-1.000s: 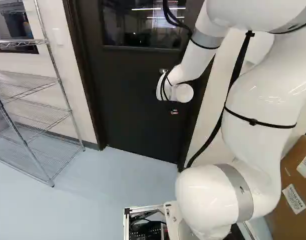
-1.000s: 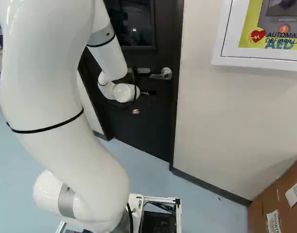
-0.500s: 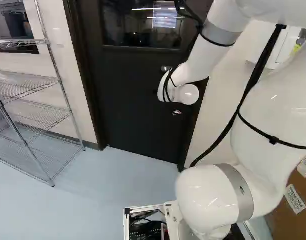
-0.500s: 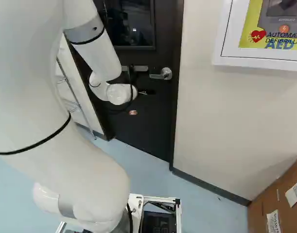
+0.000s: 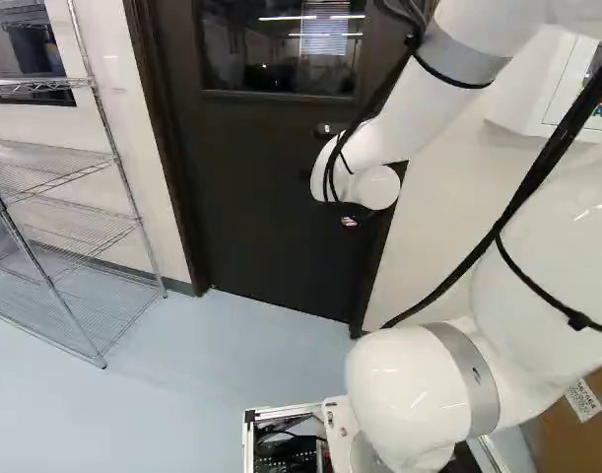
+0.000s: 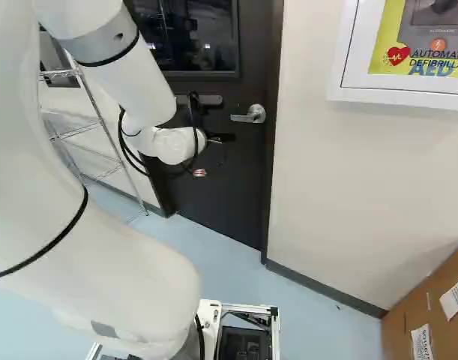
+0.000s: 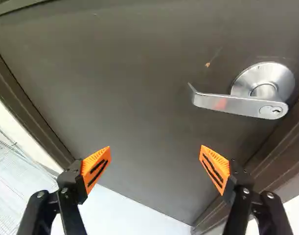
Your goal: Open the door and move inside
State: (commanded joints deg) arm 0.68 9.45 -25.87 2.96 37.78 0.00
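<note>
In the right base view, my gripper (image 6: 199, 172) shows partly past the white wrist, left of and lower than the silver lever handle (image 6: 247, 115). The dark door (image 6: 229, 187) is shut in its frame. The wrist view has the gripper (image 7: 155, 151) wide open, with nothing between its orange pads, facing the door surface (image 7: 139, 88). Its handle (image 7: 227, 104) lies ahead of the fingers and off to one side, beyond the finger nearer the door frame. Lever and fingers are apart. My wrist hides the handle in the left base view.
A wire shelf (image 5: 59, 246) stands by the wall left of the door. Right of the door, a white defibrillator cabinet (image 6: 348, 86) hangs on the wall (image 6: 341, 180). A cardboard box (image 6: 438, 300) sits on the floor at the right.
The base has not moved. My arm's upper links have swung right in the left base view; in the right base view the wrist and gripper have shifted left, farther from the handle. The door is unmoved.
</note>
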